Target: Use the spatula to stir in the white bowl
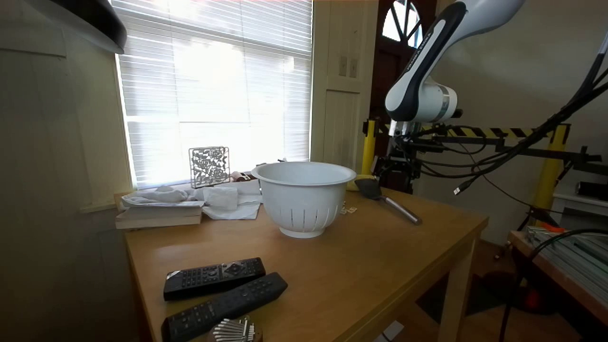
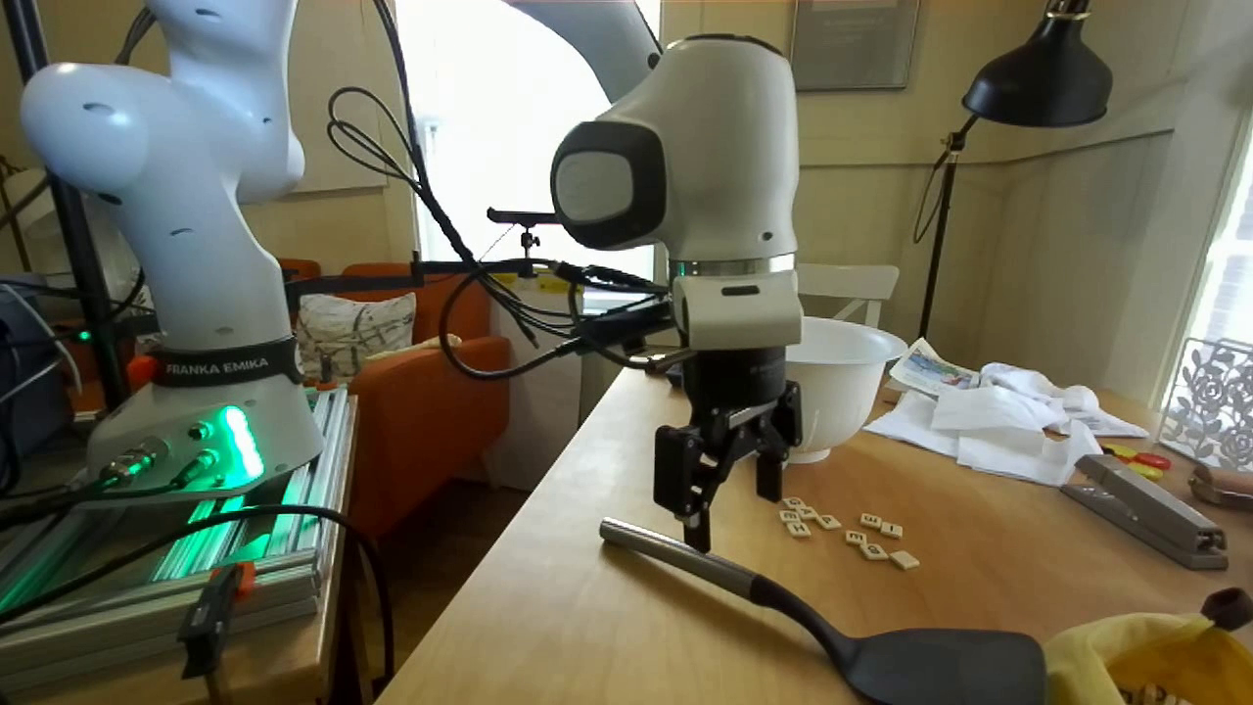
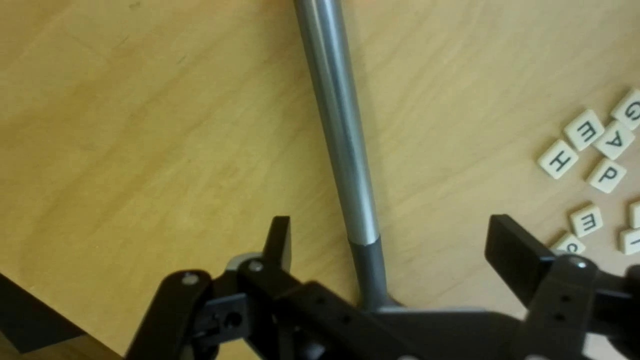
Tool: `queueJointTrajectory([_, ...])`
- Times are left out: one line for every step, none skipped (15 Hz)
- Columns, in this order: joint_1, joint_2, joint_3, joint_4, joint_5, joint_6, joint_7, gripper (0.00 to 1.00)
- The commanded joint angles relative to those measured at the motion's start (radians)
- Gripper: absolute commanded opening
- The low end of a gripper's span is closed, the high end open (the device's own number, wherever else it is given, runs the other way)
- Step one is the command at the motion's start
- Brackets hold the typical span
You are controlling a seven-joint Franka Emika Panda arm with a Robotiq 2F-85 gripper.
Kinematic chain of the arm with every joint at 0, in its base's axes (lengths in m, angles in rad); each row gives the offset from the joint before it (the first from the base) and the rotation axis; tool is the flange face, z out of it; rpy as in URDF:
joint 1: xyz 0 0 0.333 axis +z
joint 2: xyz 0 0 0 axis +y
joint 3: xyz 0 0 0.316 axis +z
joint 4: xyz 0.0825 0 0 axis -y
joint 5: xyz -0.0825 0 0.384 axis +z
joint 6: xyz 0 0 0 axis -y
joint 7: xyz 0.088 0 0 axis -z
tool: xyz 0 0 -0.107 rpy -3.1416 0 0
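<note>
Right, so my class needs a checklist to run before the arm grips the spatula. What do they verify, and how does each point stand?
1. End effector open: ok.
2. Spatula lying on the table, ungripped: ok.
3. Spatula centred in the opening: ok, looks roughly centred in the wrist view.
4. Letter tiles apart from the spatula: ok.
5. White bowl upright: ok.
6. Something inside it to stir: cannot tell, its floor is hidden.

There are ten letter tiles [image 2: 873, 551] and two remote controls [image 1: 224, 305]. Spatula [image 2: 759, 589], white bowl [image 1: 304, 204], stapler [image 2: 1147, 509] and kalimba [image 1: 235, 331] number one each.
</note>
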Motion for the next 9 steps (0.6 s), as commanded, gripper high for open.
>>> queueJointTrajectory([-0.032, 0.011, 0.016, 0.023, 0.0, -0.084, -0.066, 1.0])
queueJointTrajectory([-0.033, 0.014, 0.012, 0.026, -0.006, -0.098, -0.078, 1.0])
queueJointTrajectory([-0.038, 0.013, 0.012, 0.029, -0.006, -0.117, -0.095, 1.0])
queueJointTrajectory([-0.047, 0.013, 0.018, 0.03, 0.006, -0.117, -0.117, 1.0])
queueJointTrajectory([-0.054, 0.012, 0.021, 0.032, 0.012, -0.127, -0.134, 1.0])
queueJointTrajectory([-0.064, 0.01, 0.028, 0.031, 0.019, -0.123, -0.164, 1.0])
queueJointTrajectory([-0.071, 0.01, 0.033, 0.027, 0.023, -0.108, -0.19, 1.0])
queueJointTrajectory([-0.08, 0.012, 0.04, 0.025, 0.028, -0.098, -0.218, 1.0])
queueJointTrajectory([-0.092, 0.014, 0.05, 0.02, 0.042, -0.084, -0.246, 1.0])
